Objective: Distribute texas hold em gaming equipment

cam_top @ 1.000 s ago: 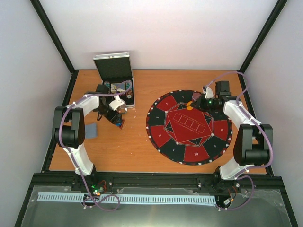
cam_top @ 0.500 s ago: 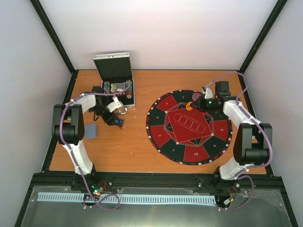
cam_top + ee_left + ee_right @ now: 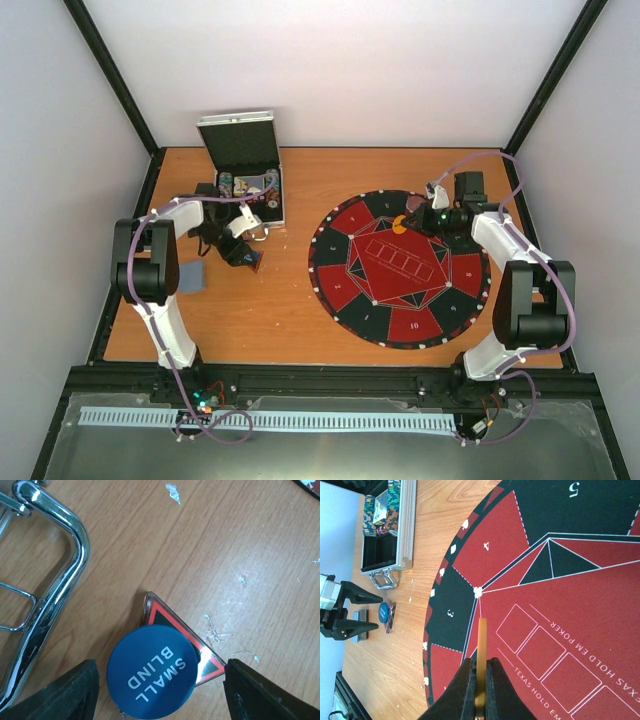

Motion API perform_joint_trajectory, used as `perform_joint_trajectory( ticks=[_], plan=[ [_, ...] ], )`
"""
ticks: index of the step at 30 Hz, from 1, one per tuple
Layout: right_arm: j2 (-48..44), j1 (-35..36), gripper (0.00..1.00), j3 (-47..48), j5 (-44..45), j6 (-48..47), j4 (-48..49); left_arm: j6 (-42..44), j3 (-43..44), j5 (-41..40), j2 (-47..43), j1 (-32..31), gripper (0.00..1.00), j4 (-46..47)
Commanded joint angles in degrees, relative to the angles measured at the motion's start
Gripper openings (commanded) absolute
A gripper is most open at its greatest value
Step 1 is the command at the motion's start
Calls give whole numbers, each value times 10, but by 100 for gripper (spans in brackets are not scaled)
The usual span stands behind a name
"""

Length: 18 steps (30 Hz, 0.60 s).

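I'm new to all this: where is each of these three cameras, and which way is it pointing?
Top: fixed high behind the arms, looking down on the table; left arm and right arm show whole.
Left wrist: on the left arm, facing down at the blue disc; its open jaws at the lower corners.
Right wrist: on the right arm, looking across the poker mat toward the case; its jaws pinch an orange disc.
Shared: both wrist views show the blue disc.

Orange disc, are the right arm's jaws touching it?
Touching. The right wrist view shows the orange disc held edge-on, the right gripper with its jaws closed on both its faces.
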Motion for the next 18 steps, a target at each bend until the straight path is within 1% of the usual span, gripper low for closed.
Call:
perform_joint_trajectory(
  ticks=[1,8,11,14,18],
  plan=[
    [-2,-4,3,17,-14,-6,1,25,2,31,6,-4,70,-1],
    [1,-3,3,17,-17,-7,1,20,-42,-16,0,-17,69,43],
    [3,-3,3,18,-18,-7,2,19,-55,-32,-11,-18,64,64],
    [5,-3,3,19,-20,-7,1,17,-53,-28,-14,-18,57,65],
    [1,-4,3,18,-19,-9,2,17,-59,-30,-10,-17,54,66]
  ],
)
